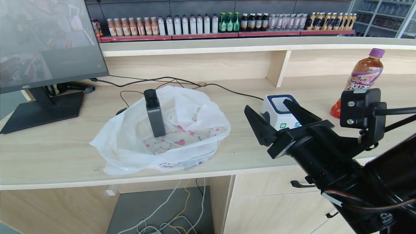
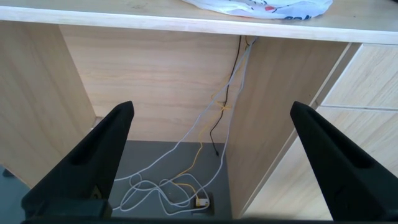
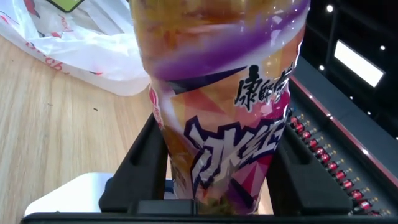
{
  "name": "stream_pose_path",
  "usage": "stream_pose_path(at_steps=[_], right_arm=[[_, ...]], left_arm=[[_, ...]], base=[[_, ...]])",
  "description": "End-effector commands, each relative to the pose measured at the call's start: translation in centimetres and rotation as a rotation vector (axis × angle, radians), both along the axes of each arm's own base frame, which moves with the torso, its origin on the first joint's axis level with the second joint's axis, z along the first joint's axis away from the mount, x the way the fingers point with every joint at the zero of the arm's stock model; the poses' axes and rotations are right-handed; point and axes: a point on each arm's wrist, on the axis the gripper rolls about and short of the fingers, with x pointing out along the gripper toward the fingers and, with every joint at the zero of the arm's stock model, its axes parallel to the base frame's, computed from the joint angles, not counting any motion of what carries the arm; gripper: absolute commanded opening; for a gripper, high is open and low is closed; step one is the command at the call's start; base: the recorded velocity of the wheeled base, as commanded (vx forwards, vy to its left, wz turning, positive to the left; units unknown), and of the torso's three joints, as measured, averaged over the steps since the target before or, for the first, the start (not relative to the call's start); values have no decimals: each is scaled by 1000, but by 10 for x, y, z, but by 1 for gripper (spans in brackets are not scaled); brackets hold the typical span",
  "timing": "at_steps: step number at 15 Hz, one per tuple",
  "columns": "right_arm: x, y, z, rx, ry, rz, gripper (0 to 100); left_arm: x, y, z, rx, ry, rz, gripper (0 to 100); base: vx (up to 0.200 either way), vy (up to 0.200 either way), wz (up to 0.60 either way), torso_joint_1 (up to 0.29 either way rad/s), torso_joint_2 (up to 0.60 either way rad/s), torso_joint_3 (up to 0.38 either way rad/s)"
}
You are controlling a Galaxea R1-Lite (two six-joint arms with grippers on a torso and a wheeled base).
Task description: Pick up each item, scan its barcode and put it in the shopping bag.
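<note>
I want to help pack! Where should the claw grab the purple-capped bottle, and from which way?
Grab the labelled middle, coming in sideways rather than from above. The bottle is tall and round, with a broad body there, while its top narrows. The right claw sits that way, one finger on each side of the label.

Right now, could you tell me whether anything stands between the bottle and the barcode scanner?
Nothing visible on the counter does. The right end effector crosses the scanner in the head view, and its wrist view shows the bottle framed between its fingers.
</note>
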Motion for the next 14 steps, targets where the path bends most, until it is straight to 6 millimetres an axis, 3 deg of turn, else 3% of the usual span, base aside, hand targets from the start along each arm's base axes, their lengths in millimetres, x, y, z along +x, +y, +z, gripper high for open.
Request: stream_pose_path(at_steps=[1, 14], right_arm=[[0, 0, -1, 0, 5, -1, 0], [-1, 1, -7, -5, 13, -20, 0]], left_arm=[[0, 0, 0, 0, 0, 1, 100], [0, 0, 0, 0, 0, 1, 100]], base=[[0, 0, 0, 0, 0, 0], [0, 0, 0, 0, 0, 0]])
